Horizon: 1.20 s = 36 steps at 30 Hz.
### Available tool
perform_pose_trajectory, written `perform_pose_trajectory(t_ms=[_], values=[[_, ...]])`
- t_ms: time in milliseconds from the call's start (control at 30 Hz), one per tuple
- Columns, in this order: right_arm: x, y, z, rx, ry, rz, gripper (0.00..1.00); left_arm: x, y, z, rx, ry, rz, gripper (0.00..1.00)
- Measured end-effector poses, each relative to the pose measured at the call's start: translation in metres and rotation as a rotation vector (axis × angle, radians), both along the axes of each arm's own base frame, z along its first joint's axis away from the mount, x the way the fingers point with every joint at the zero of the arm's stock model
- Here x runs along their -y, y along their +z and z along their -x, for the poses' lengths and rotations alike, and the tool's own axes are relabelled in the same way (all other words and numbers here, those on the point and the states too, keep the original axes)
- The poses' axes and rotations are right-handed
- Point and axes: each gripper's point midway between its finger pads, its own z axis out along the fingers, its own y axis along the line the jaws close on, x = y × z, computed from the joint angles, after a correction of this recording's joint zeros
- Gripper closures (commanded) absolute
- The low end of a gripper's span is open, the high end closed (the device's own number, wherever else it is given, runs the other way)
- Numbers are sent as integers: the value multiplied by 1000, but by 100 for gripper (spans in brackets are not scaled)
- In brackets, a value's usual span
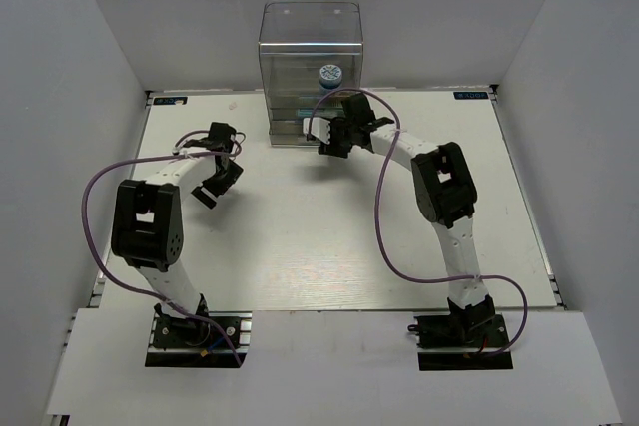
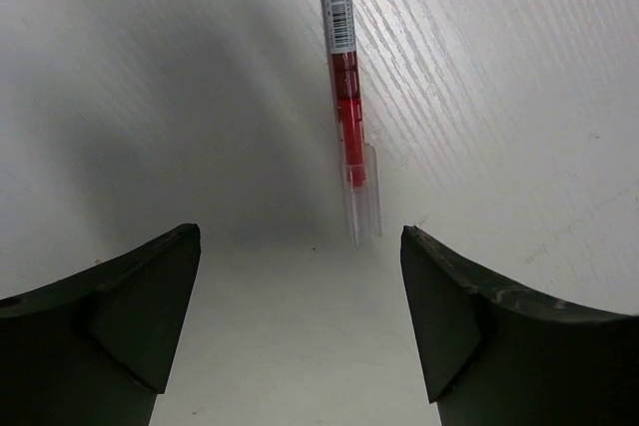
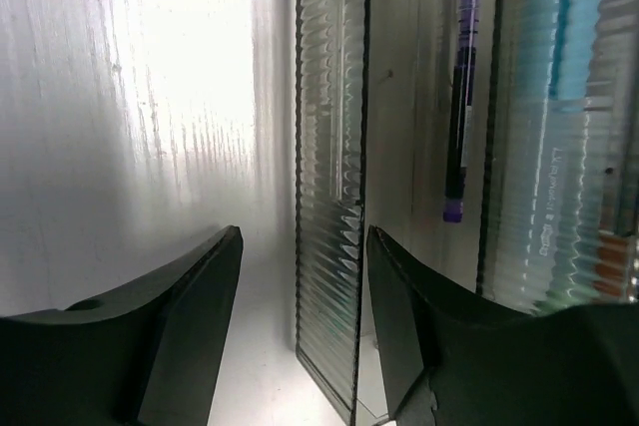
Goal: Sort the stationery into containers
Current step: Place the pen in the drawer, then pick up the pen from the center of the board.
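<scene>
A red pen [image 2: 345, 87] with a clear cap lies on the white table, one piece of the stationery. My left gripper [image 2: 300, 234] hovers open just short of its capped tip, with nothing between the fingers [image 2: 140, 316]. In the top view the left gripper [image 1: 218, 183] is at the left of the table. The containers are a tall clear cabinet [image 1: 310, 42] with shallow drawers. A blue-and-white roll [image 1: 329, 74] sits inside. My right gripper [image 1: 322, 137] is at the drawers, open, its jaws straddling a ribbed drawer front [image 3: 329, 147]. A purple pen [image 3: 460, 97] and a light-blue tube [image 3: 559, 87] lie in drawers.
The cabinet stands at the table's far edge against the back wall. White walls close in the left and right sides. Purple cables [image 1: 381, 216] loop beside both arms. Something orange [image 3: 614, 266] shows behind the ribbed front at the far right.
</scene>
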Motion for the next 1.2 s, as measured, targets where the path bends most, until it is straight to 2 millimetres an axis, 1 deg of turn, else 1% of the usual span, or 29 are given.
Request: perform_pose_trajectory(t_ms=[100,200,267,300,367,400,467,500,600,700,733,800,833,933,967,1033,1067,1100,1167,1200], values=[[1,6,1,-14,-20,-19,41,0,0,-2,-7,0,-2,11],[2,26,8,-24,-32,-68,41,0,2,-5,-4,1,-4,13],[4,43,17,-29,-38,-108,41,0,2,-8,-6,1,-6,15],[5,55,23,-25,-39,-131,41,0,1,-9,-12,1,-10,19],[8,74,35,-28,-39,-175,41,0,-3,-11,-31,-3,-16,20],[9,83,41,-25,-35,-196,40,0,-6,-13,-39,-4,-19,25],[13,95,55,-32,-32,-231,40,-1,-13,-15,-59,-4,-24,28],[15,100,62,-38,-31,-246,40,-1,-17,-16,-71,-6,-27,32],[20,106,79,-61,-33,-279,40,-4,-27,-18,-105,-2,-34,37],[28,105,100,-94,-38,-298,40,-6,-27,-29,-101,1,-36,47],[31,104,106,-101,-41,-303,40,-7,-28,-32,-102,1,-38,56],[37,102,117,-125,-51,-312,40,-8,-27,-35,-100,1,-38,67],[40,103,121,-130,-56,-317,40,-8,-28,-35,-103,-1,-39,78],[48,103,132,-151,-73,-330,38,-8,-28,-34,-108,-10,-42,92],[50,105,134,-152,-81,-337,38,-8,-28,-34,-102,-12,-41,98],[54,107,138,-160,-97,-349,36,-7,-28,-31,-86,-15,-32,100],[56,110,139,-159,-103,-355,31,-7,-27,-30,-75,-17,-27,100],[59,111,142,-163,-112,-361,29,-6,-27,-27,-67,-23,-20,100],[63,114,146,-164,-127,-371,26,-1,-26,-19,-55,-53,3,100],[66,116,147,-163,-135,-376,26,3,-26,-14,-51,-81,18,100]])
